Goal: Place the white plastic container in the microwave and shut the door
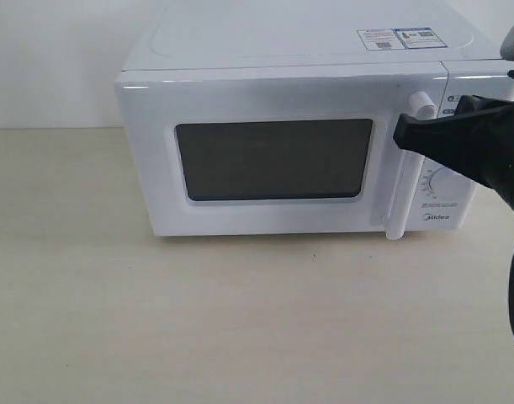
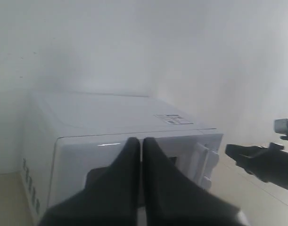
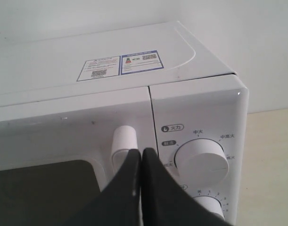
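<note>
Standing on the pale table (image 1: 240, 320), the microwave (image 1: 299, 84) faces the room with its door (image 1: 265, 97) fully shut and flush with the control panel. The dark window (image 1: 273, 158) reveals nothing of the cavity. The white plastic container shows in no view, so whether it lies inside cannot be told. The vertical handle (image 1: 396, 202) runs along the door's right edge, and a sticker (image 1: 396, 38) lies on the top panel toward the right front. The right gripper (image 1: 401, 133) reaches in from the right side of the exterior view. Its black fingers (image 3: 129, 188) are pressed flat against each other with nothing between them. The tips sit at the upper part of the handle, just below its rounded top end; contact with the handle cannot be confirmed. Just beside those tips on the panel is the upper dial (image 3: 201, 157), with the lower dial (image 3: 209, 207) beneath it. The left gripper (image 2: 140, 141) hangs off the microwave's left front corner, higher than the top edge of the door. Its fingers (image 2: 115, 188) are likewise clamped together on nothing, and whether they touch the casing cannot be judged.
</note>
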